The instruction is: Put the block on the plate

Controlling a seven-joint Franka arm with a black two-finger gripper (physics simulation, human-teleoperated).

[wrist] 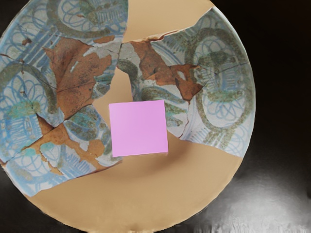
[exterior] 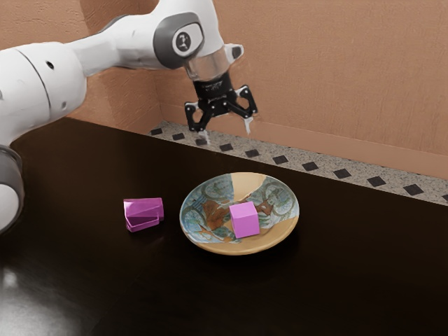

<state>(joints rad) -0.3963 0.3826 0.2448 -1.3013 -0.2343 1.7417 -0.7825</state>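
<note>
Sitting on the plate, the pink block lies just off centre toward five o'clock. Clock bearings are read in the exterior view, centred on the plate. That view records the gripper well above the block near twelve o'clock, its fingers spread and holding nothing, and a shiny purple faceted object at nine o'clock on the table, apart from the plate. The wrist view adds the block's near-square top, straddling painted pattern and plain tan surface. One side face points roughly to six o'clock, a narrower strip of another to nine. Edges look nearly equal; long axis cannot be determined. The arm bears a dark emblem at its joint, too small to read.
</note>
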